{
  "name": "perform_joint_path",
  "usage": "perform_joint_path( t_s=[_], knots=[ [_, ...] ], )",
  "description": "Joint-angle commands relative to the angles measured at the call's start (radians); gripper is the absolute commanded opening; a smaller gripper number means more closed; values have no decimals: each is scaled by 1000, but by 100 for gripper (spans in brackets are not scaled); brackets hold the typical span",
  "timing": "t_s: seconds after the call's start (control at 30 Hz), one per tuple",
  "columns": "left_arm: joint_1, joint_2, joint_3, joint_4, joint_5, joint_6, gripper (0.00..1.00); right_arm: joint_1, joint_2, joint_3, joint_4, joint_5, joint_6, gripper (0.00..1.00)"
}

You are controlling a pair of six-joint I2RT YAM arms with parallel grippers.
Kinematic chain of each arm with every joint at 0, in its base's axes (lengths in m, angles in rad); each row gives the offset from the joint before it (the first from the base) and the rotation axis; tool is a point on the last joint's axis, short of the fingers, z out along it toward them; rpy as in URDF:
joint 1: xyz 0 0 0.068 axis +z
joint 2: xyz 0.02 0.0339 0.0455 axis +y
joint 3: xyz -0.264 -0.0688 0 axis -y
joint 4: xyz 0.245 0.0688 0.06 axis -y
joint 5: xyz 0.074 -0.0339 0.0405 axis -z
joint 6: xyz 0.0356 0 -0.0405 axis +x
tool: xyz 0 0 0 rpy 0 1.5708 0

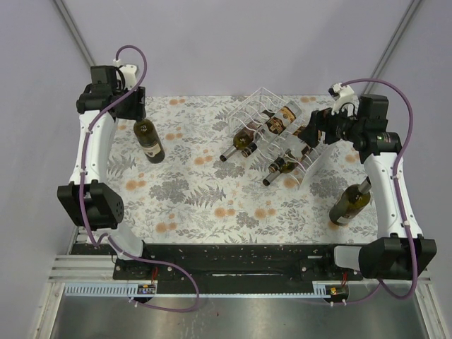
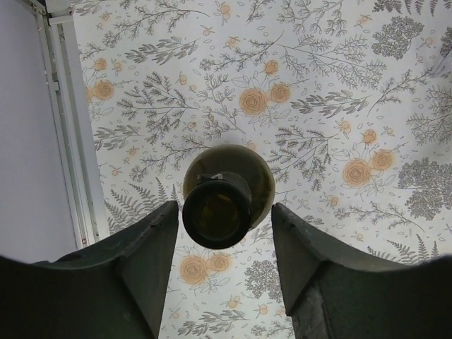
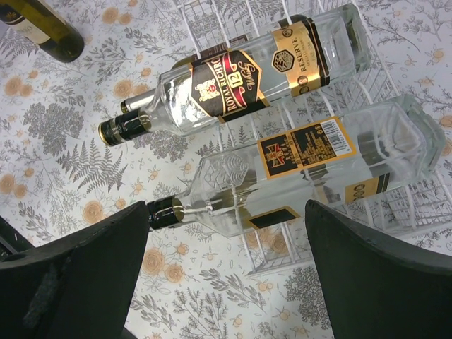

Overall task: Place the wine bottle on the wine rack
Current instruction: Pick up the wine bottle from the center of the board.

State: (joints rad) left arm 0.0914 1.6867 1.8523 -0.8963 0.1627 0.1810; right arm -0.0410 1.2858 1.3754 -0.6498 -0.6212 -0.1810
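Observation:
A dark green wine bottle stands upright on the floral table at the far left. In the left wrist view its open mouth sits between my fingers. My left gripper is open just above it, its jaws on either side of the neck and not touching. The see-through wine rack stands at the far middle and holds several bottles. My right gripper is open and empty, hovering over the rack's right end above a clear square bottle.
A second green bottle stands on the table at the right, by the right arm. A clear labelled bottle lies in the rack beside the square one. A green bottle's neck sticks out of the rack's near left side.

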Motion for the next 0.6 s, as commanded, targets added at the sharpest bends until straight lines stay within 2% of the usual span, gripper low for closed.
perform_joint_path(
  t_s=[0.0,0.23,0.43,0.47,0.57],
  knots=[
    [4,13,-8,65,21,-12,58,7,-51,-22,52,-5,-15,99],
    [4,30,-5,68,43,-11,44,7,-75,-53,55,-25,-29,100],
    [4,22,-22,77,75,-3,12,7,-86,-53,29,-46,-38,100],
    [4,18,-22,77,81,-3,2,7,-89,-53,24,-51,-41,99],
    [4,-10,-24,73,118,-6,0,12,-94,-52,10,-57,-41,100]
  ],
)
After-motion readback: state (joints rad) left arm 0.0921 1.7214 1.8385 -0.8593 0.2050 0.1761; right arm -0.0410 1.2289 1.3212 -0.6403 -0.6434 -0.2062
